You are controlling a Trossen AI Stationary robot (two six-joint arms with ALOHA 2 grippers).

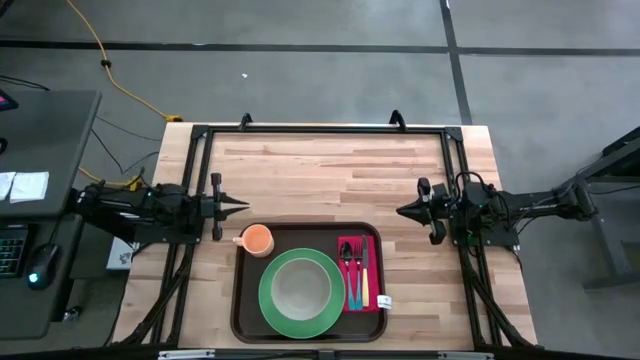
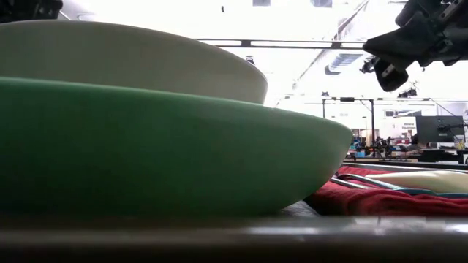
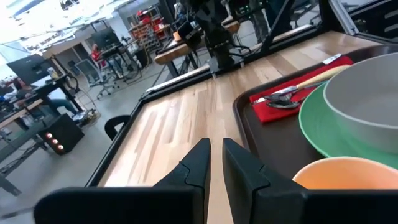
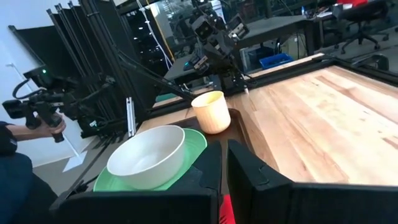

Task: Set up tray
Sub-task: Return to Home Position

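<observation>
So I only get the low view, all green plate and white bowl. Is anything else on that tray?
Observer: Yes, an orange cup stands on the tray, in the corner nearest the left arm.
Operator: And on the other side?
Observer: A red napkin carries three pieces of cutlery side by side, the yellow knife outermost.
Operator: And the robot itself?
Observer: Both arms are off the tray, over the bare table; the left claw and right claw point at each other, the left slightly open, the right shut, both empty.

A grey floor (image 1: 320, 85) crossed by dark lines surrounded the wooden worktop (image 1: 330, 170); a yellow cable (image 1: 128, 86) trailed beside a dark desk (image 1: 60, 140).
</observation>
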